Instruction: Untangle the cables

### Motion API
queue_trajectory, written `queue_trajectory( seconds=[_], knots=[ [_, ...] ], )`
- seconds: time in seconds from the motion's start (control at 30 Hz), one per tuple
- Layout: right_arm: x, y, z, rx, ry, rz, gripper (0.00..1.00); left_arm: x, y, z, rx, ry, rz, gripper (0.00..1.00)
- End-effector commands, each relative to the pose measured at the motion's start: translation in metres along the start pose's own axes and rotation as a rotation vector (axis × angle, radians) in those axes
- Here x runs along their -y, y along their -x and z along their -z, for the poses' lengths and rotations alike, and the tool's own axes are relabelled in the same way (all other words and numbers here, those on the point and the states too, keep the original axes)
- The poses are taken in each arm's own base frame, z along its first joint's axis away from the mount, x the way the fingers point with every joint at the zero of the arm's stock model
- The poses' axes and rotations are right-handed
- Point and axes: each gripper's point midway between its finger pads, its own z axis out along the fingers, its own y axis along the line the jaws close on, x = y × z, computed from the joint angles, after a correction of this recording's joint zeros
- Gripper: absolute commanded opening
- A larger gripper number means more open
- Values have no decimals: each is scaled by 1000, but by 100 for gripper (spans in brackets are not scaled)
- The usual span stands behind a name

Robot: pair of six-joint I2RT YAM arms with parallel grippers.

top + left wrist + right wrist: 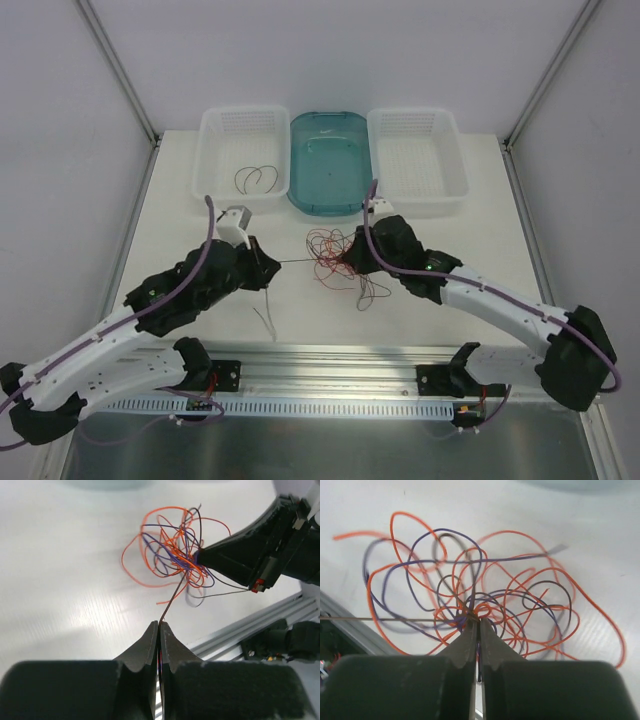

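Orange, purple, brown: noted cables (335, 256) tangled mid-table. Found left gripper (159, 624) pinched fully closed on one taut brown strand (173, 596); found right gripper (479, 621) clamped tight on the tangle's core.

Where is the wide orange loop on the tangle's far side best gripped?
Probably the outer arc of the orange loop, from above on the far side. There it hangs alone above the table, clear of the knot pinched by the right gripper and the brown wire the left gripper holds.
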Motion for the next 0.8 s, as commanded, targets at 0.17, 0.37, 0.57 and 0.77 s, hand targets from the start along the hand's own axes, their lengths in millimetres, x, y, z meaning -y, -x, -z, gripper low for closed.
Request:
queue_trajectory(
  seconds=[0.17,0.37,0.57,0.77],
  knots=[
    [169,-17,101,-18,-633,-86,2,-33,99,91,321,142,-54,0],
    [176,5,150,70,-685,-94,12,-46,99,91,314,218,-82,0],
    [124,25,146,115,-382,-76,45,-39,83,66,215,213,-93,0],
    [107,6,122,26,-258,-83,54,-34,30,18,38,178,-50,0]
  ],
)
